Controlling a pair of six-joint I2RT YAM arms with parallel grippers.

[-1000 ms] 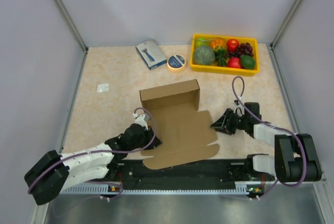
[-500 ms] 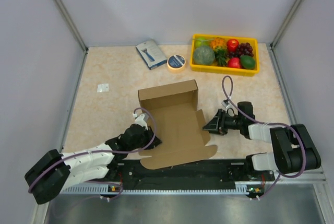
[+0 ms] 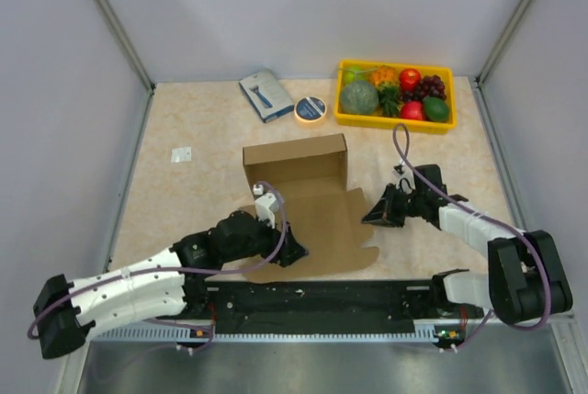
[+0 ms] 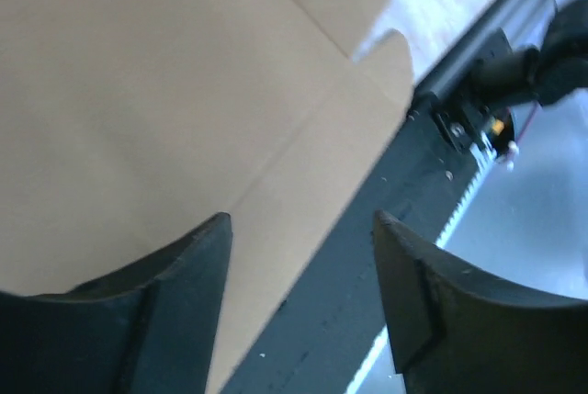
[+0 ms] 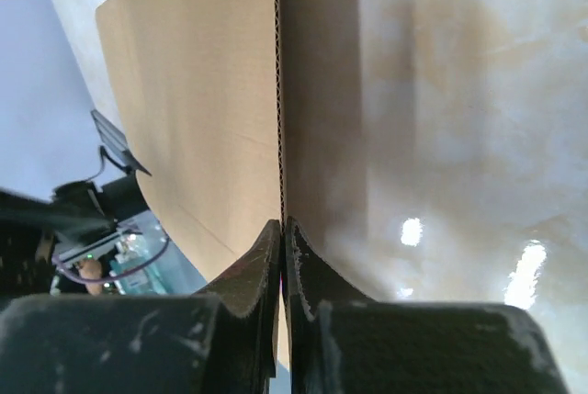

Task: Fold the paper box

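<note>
Two pincers: placed at opposite sides of the paper box (image 3: 308, 194).
Left pincer (image 3: 290, 250): spread wide over the near flap, nothing gripped.
Right pincer (image 3: 371, 217): clamped tight on the right flap's edge.
Paper box: laid mid-counter (image 3: 193, 118), back wall raised upright.

Lab robot cell: grey panel walls (image 3: 303, 8), aluminium struts (image 3: 110, 17), table (image 3: 184, 197).
</note>
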